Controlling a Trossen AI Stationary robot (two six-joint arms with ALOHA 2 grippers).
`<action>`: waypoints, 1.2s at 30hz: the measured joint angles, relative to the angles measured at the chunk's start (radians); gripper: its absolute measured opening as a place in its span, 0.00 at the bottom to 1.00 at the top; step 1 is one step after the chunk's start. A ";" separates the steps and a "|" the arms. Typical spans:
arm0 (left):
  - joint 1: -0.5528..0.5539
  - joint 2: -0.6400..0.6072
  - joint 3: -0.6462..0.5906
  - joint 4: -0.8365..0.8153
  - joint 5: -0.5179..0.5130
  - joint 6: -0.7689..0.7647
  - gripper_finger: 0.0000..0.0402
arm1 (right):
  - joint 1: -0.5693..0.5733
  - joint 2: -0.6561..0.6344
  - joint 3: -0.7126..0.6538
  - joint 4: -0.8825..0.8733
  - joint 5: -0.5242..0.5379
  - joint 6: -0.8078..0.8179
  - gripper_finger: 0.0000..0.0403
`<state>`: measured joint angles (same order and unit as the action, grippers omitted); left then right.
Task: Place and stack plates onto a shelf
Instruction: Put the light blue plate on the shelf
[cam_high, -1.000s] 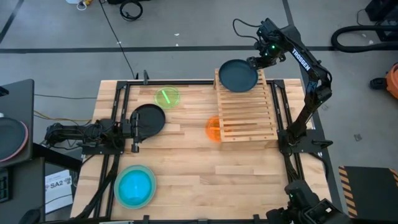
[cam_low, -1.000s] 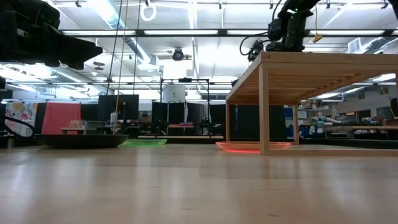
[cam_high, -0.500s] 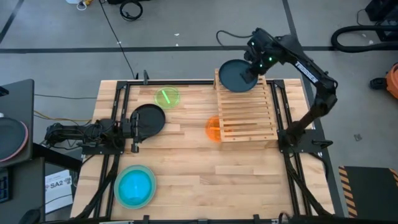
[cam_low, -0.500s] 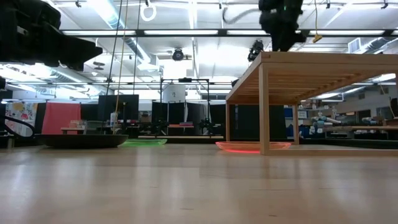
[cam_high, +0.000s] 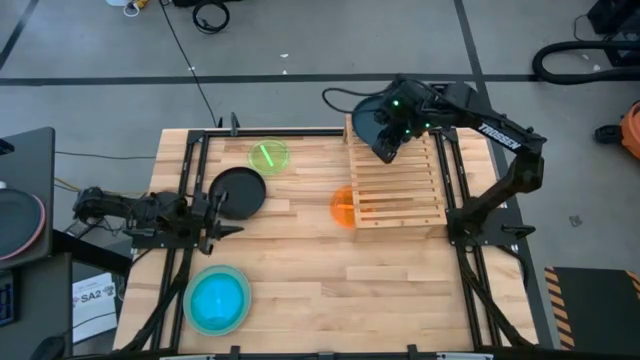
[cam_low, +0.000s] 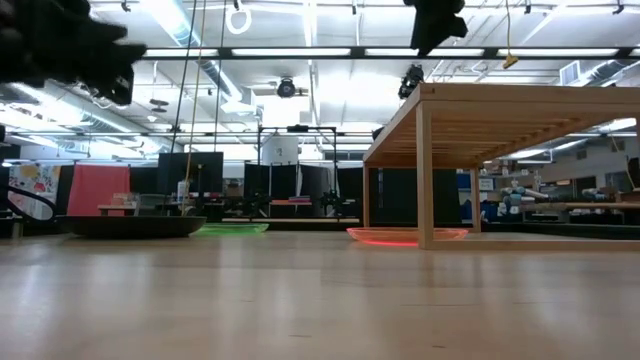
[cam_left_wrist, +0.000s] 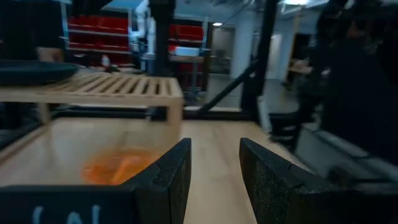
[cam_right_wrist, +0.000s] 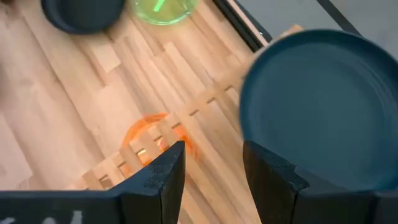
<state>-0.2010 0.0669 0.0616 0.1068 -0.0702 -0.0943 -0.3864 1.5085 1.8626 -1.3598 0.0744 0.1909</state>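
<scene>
Closest to the front edge of the table (cam_high: 330, 300) sits the biggest plate, a mint green one with a cyan plate (cam_high: 217, 300) nested on top, down at the left corner.

Further back on the left, the left gripper (cam_high: 214, 212) is held high over the wood with its fingers (cam_left_wrist: 171, 177) apart and nothing between them. It is well above the near rim of the black plate (cam_high: 240, 190), which lies flat on the tabletop. In the low view that plate shows as a dark sliver on the left.

The orange plate (cam_high: 342, 206) lies near the middle, half tucked under the left edge of the shelf (cam_high: 400, 185). From the low camera it glows red-orange right at the shelf's front leg.

Beyond the black plate there's the little green plate (cam_high: 268, 156), flat on the table.

At the far end of the shelf, the dark teal plate (cam_high: 372, 122) rests on the slats. The right gripper (cam_high: 392, 138) is above it, fingers (cam_right_wrist: 163, 177) spread and holding nothing, with the plate's rim showing just past them in the right wrist view.
</scene>
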 joint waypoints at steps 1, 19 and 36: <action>-0.019 0.024 0.015 0.000 0.000 -0.010 0.35 | 0.009 0.003 0.000 0.000 0.003 0.000 0.41; -0.358 0.705 0.495 -0.549 -0.007 -0.241 0.35 | 0.051 0.009 0.000 0.000 0.004 -0.002 0.41; -0.584 1.038 0.608 -0.836 -0.003 -0.632 0.35 | 0.051 0.009 0.000 0.000 0.004 -0.003 0.41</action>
<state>-0.7850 1.1048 0.6697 -0.7296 -0.0729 -0.7258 -0.3351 1.5173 1.8626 -1.3598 0.0788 0.1880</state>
